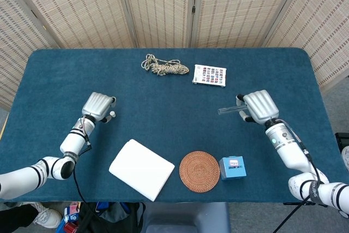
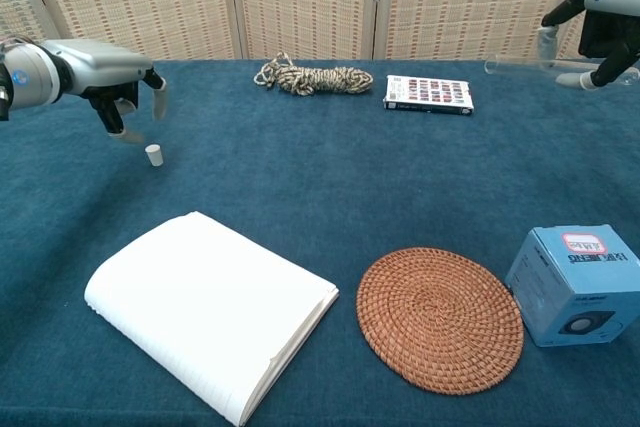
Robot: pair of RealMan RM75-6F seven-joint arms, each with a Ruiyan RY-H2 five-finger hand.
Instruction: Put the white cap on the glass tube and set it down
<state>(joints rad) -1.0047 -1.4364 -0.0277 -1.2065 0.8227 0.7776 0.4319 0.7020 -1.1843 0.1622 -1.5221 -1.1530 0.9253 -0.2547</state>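
The white cap (image 2: 153, 154) stands on the blue table (image 1: 163, 96), on the robot's left side. The left hand (image 2: 118, 77) hangs just above it. Its fingers are apart and bent down, and it holds nothing. The cap sits a little below and beside the fingers, not touched, as far as the chest view shows.

The right hand (image 1: 259, 106) is far away on the other side of the table. It grips the glass tube (image 1: 228, 110) up in the air. The tube lies flat, and its free end pokes out toward the middle of the table. The tube is see-through, so its end is hard to make out.

So one part looks done: the tube is picked up. The cap is not picked up yet, and it is not on the tube. What is left, I think, is to grab the cap, bring the two hands together, push the cap onto the tube's end, and then lay the tube down.

Other things lie around too. There is a white notebook (image 2: 210, 310), a round woven mat (image 2: 440, 318) and a small blue box (image 2: 575, 284) near the front. A coil of rope (image 1: 165, 67) and a card with little colored squares (image 1: 209, 75) are at the back
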